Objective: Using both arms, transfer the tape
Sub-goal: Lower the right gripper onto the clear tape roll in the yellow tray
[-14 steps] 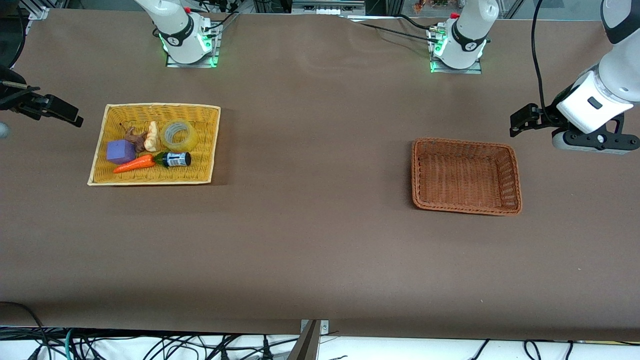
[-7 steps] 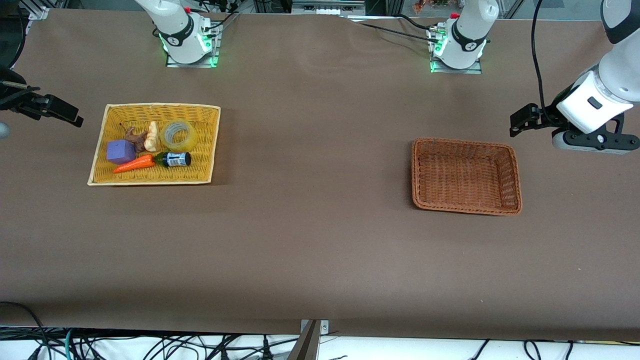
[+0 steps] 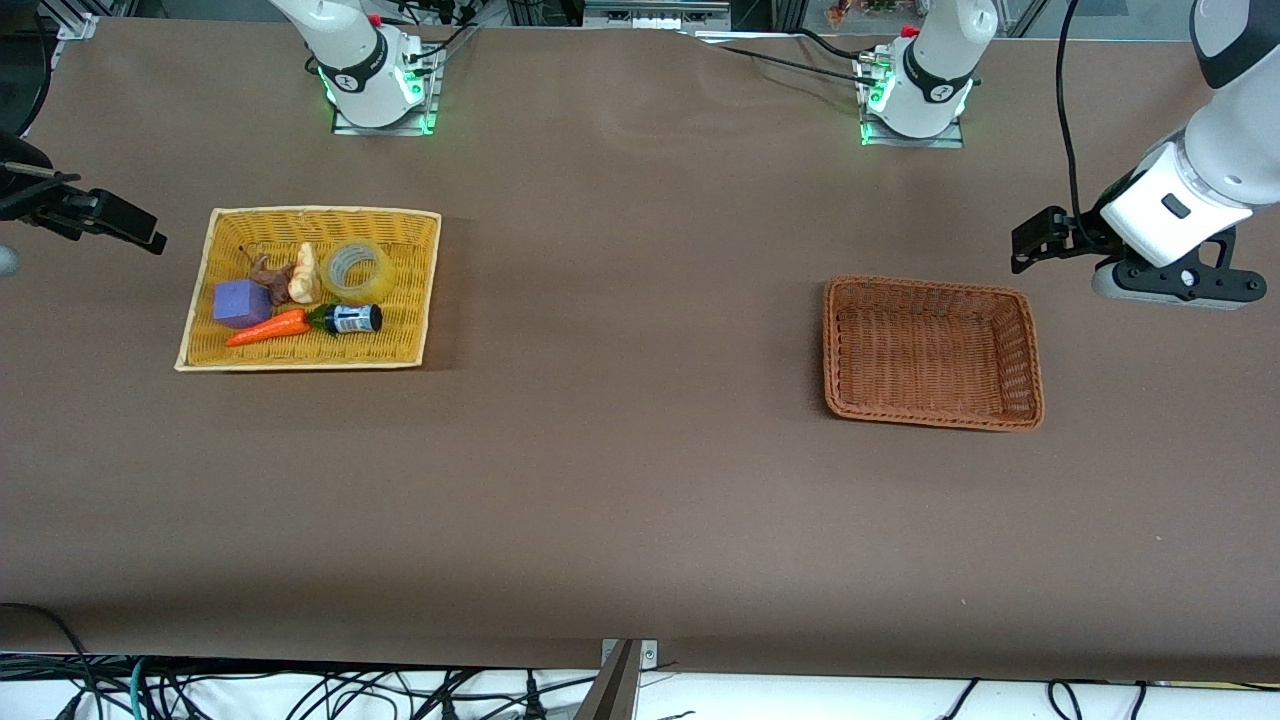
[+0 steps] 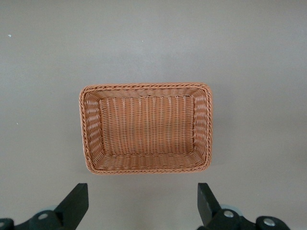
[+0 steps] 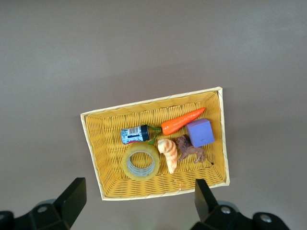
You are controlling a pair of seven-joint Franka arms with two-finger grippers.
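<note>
Tape [image 3: 358,272] lying flat in the yellow tray [image 3: 420,290], both hands clear of it.

We see the tape beside a pale figure [image 3: 304,274], with a small dark bottle [image 3: 352,319] just nearer the front camera; a carrot [image 3: 268,328], purple block [image 3: 240,303] and brown toy animal [image 3: 265,275] share the tray. Right hand [image 5: 136,201] hangs high over the bench by the tray, fingers spread. Left hand [image 4: 143,203] hangs over the bench beside the brown basket [image 3: 1030,345], fingers spread, holding nothing.
</note>
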